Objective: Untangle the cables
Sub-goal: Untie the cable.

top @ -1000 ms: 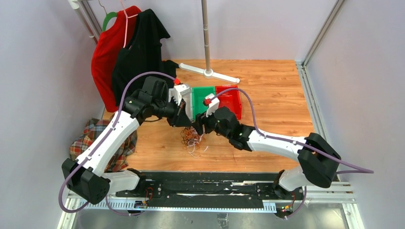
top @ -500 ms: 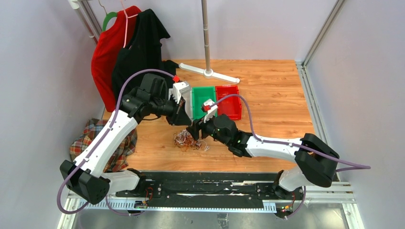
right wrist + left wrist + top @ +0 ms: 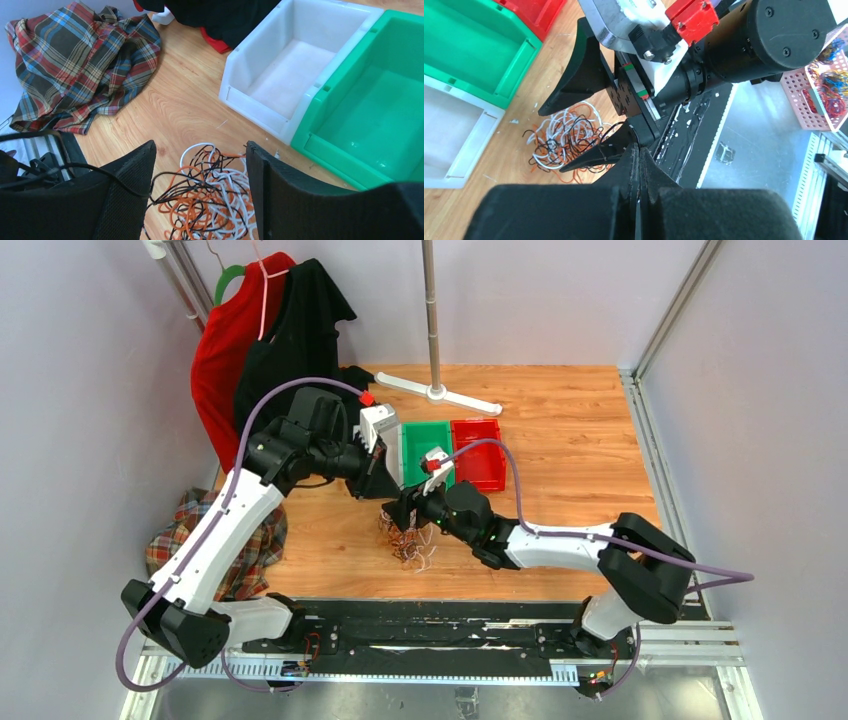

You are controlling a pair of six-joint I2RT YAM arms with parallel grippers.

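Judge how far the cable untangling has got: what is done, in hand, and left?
Done: nothing visible; the cables form one knot of white, orange and black strands on the table. In hand: the right gripper stands open astride the knot; the left gripper is shut close by, whether on a strand is unclear. Left: separating every strand.

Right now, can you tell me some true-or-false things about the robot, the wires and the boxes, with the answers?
1. The right pincer is open, right at the wires. True.
2. The left pincer is wide open. False: its fingers are pressed together.
3. The green box is full of wires. False: it is empty, and the wires lie on the wooden table.
4. The white box sits right beside the green box. True.
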